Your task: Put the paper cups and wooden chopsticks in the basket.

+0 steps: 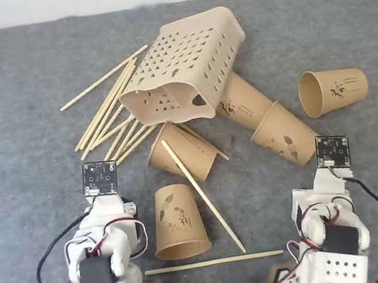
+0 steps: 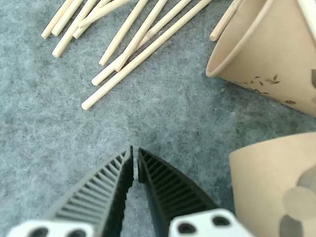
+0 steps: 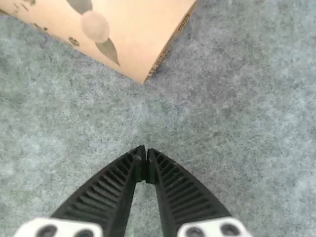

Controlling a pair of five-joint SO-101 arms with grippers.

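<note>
Okay, both arms are parked low and nothing is in hand: the left gripper (image 2: 134,152) has its jaws pressed together, tips just above the grey felt (image 1: 12,104), and the right gripper (image 3: 146,150) is the same, jaws closed on nothing. Ahead of the left jaws lies the loose fan of chopsticks (image 2: 143,53), well apart from the tips. Beside that, ahead and toward my other arm, is a tipped cup (image 2: 266,49) with its mouth open my way, and an upturned cup (image 2: 276,187) stands just beside the jaws on that same side. Ahead of the right jaws there's a side-lying cup (image 3: 113,29), near but not touching. The basket (image 1: 184,64) is far beyond both sets of jaws, lying on its side with its mouth facing back toward me. I'd judge these cups very light and thin-walled, so a hard squeeze across the body would dent them; I'd rather take the rim, one finger inside, one outside. The chopsticks look stiff, light and round, so likely to roll or slip. I'd pinch one across its middle, and I'd expect the soft felt to let the tips get under it. The basket looks light too, so a nudge may shove it.
</note>
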